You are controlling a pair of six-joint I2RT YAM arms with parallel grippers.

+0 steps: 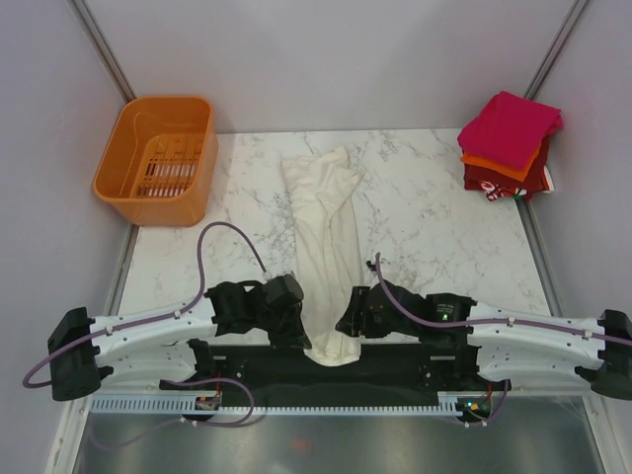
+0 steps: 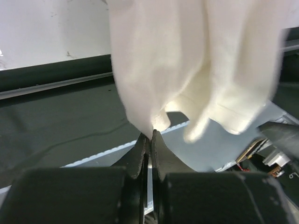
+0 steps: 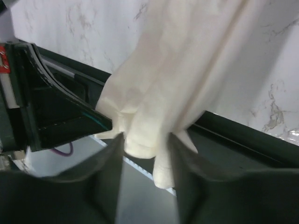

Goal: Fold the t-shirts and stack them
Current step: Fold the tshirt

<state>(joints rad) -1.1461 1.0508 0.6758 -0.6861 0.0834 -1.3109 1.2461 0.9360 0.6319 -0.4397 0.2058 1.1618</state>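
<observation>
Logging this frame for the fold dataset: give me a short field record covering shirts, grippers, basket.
cream shirt: bunched lengthwise down the middle, near end hanging between the grippers
left gripper: shut on cream shirt
right gripper: jaws apart around its hanging end, grip unclear
folded stack: far right corner; magenta shirt over orange shirt over dark red shirt
basket: far left, no shirts inside

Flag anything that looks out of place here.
The cream shirt is bunched into a long rope, its near end drooping off the table. The left gripper pinches that end; the right gripper brackets it, jaws apart.
</observation>
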